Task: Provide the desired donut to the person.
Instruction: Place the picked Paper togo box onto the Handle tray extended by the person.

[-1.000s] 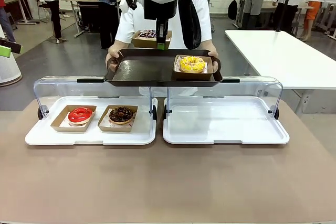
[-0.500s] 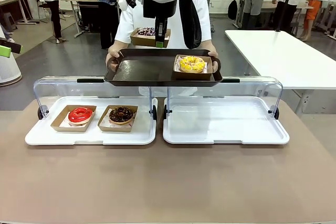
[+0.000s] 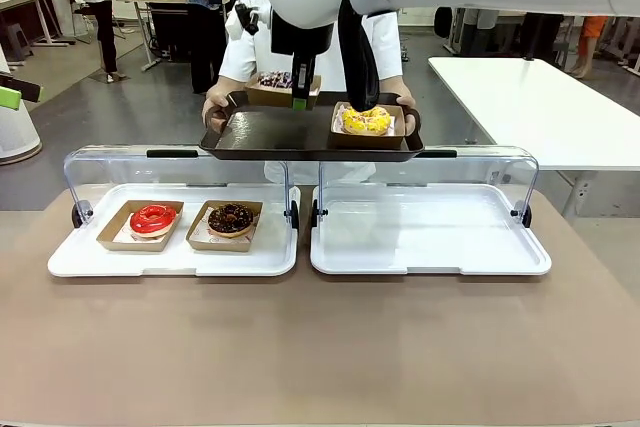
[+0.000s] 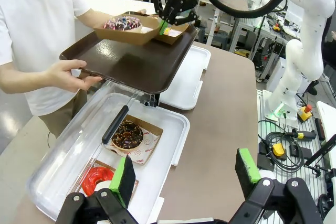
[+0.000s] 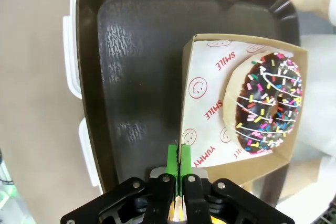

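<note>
Left half of brown tray (image 3: 270, 132) bare, yellow donut box (image 3: 367, 124) fills right, right display tray (image 3: 430, 232) open

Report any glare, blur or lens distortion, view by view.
Front view: sharp, with ceiling light reflecting off the dark tray. Left wrist view: wide-angle bending at the edges, glare streaks on the clear lid. Right wrist view: bright patches on the tray; the sprinkled donut is crisp.

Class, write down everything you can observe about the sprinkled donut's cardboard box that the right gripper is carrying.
The cardboard box is a shallow, open brown tray lined with white paper printed in red with smiley faces, SMILE and YUMMY. It holds a chocolate-glazed sprinkled donut. The right gripper is shut on one wall, holding the box above the dark tray the person holds out.
</note>
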{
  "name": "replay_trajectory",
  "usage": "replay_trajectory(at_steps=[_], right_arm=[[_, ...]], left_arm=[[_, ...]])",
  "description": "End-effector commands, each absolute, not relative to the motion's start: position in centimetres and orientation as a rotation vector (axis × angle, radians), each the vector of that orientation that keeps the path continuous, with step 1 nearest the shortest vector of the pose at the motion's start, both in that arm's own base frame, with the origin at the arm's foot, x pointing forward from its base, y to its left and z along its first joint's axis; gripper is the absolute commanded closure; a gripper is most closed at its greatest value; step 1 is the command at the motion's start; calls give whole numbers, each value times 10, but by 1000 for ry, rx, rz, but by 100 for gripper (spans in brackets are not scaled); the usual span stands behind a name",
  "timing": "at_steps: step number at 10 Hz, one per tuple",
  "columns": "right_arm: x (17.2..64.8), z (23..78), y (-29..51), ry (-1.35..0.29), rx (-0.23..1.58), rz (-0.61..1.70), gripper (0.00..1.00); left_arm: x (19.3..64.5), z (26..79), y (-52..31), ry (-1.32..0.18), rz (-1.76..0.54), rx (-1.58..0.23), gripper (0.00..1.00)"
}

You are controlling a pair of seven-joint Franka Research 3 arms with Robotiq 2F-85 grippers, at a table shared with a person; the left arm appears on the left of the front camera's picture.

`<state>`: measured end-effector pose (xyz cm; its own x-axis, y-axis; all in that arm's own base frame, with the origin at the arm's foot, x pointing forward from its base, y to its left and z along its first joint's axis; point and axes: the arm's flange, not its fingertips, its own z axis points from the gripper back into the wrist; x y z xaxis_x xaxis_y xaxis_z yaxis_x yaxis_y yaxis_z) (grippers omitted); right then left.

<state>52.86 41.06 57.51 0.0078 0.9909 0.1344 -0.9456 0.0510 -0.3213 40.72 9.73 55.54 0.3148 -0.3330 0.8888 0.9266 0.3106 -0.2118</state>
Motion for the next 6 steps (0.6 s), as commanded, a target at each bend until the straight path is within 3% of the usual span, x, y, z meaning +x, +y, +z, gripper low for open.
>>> replay_trajectory(at_steps=[1,6], right_arm=[[531,566,419,-330,-130,1529,98],[537,542,426,-292,-107,1575,98]], left_arm=[[406,557,97,-857,-974,-866,0],[406,557,97,-857,-974,-866,0]])
